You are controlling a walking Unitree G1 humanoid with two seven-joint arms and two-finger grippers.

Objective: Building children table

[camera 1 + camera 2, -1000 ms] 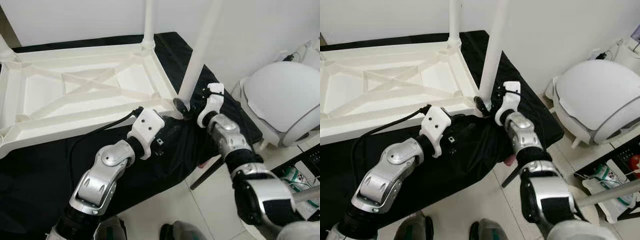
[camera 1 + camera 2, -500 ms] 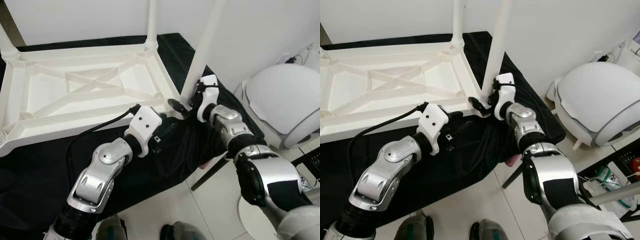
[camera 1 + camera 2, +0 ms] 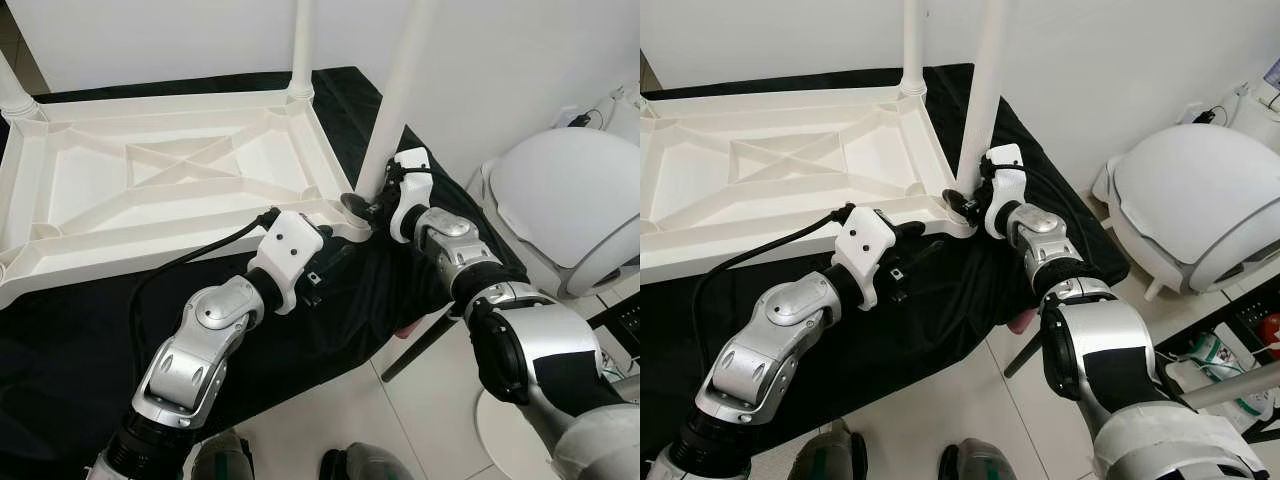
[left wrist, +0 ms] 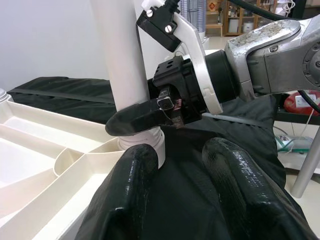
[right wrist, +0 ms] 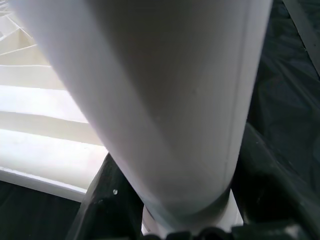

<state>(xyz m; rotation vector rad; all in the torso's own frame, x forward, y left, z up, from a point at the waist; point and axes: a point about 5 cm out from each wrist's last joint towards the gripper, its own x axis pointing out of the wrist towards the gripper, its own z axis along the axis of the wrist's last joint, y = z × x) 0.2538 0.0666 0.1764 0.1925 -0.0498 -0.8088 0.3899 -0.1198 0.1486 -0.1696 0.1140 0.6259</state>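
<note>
1. The table top lies upside down on a black cloth, ribs up. One leg stands in the far corner; another leg stands in the near right corner socket, close to the wall.
2. The right gripper has its fingers clamped round the base of that near leg, just above the socket. The right wrist view looks down the leg towards its base, a black finger on either side.
3. Change: over the last second the right gripper has shifted and turned a little at the leg base; the leg looks much as before. My read: the leg is being seated or twisted home, not yet released.
4. The left gripper is parked above the cloth just beside the same corner, fingers apart, holding nothing.
5. Containers: none in play. A white domed appliance sits on the floor to the right, well apart.
</note>
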